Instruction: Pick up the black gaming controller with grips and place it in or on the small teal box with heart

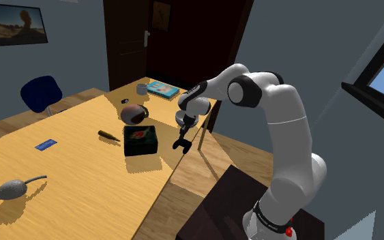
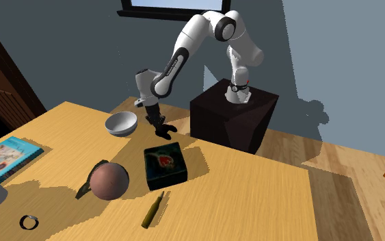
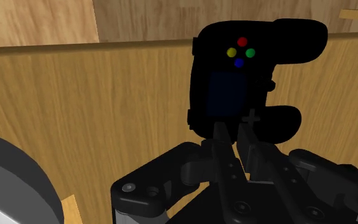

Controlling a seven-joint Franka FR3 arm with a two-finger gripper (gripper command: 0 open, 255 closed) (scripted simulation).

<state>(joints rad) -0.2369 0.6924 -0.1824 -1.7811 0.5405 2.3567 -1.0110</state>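
Observation:
The black gaming controller (image 3: 247, 76), with four coloured buttons and two grips, is clasped between my fingers (image 3: 222, 141) at one edge. My gripper (image 3: 233, 135) is shut on it. From the shoulder view the gripper (image 1: 181, 134) points down with the controller (image 1: 181, 144) hanging under it, close over the table's edge nearest the stand. The small dark teal box (image 1: 140, 138) with a red heart on its lid sits on the table just to that view's left of the controller. In the second exterior view the controller (image 2: 163, 129) hovers beyond the box (image 2: 165, 166).
A grey bowl (image 2: 121, 124) lies right beside the gripper. A brown ball (image 2: 109, 181) and an olive stick (image 2: 152, 209) sit near the box. A book (image 2: 6, 156), a mug (image 1: 141, 88), a blue card (image 1: 46, 144) and a grey ladle (image 1: 13, 188) lie farther off. The dark stand (image 2: 233, 116) is behind.

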